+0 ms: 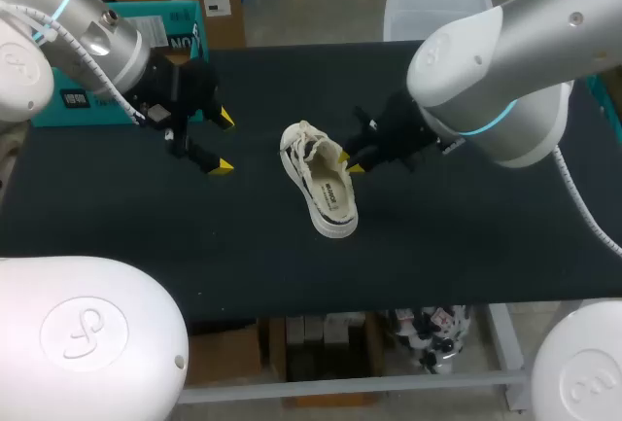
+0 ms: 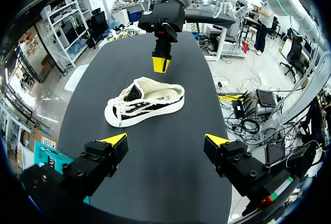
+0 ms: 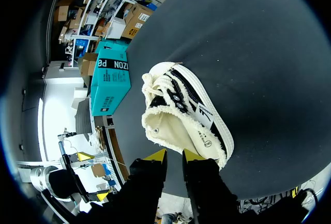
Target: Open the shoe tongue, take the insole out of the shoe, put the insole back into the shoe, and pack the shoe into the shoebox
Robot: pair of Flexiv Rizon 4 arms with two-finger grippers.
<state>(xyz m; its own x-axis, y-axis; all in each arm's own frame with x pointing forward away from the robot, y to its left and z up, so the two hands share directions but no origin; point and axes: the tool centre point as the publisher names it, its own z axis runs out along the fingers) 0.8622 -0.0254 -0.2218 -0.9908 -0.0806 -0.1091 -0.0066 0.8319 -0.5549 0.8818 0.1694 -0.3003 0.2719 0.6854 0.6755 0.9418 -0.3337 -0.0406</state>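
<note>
This is a robotics lab, set up as a test station. Two heavy grey-and-white robot arms, the left arm (image 1: 87, 32) and the right arm (image 1: 505, 61), have glowing blue rings at their joints and cables running along them. They come in over one bench (image 1: 486, 236), which is covered in plain black matting and stands on a metal frame. Each arm ends in a black tool with yellow-tipped fingers: the left tool (image 1: 224, 141) and the right tool (image 1: 348, 162). A single shoe (image 1: 321, 183) lies between the two tools. Ahead of the right tool, past the shoe, a teal shoebox (image 3: 110, 81) stands at the bench's edge.
</note>
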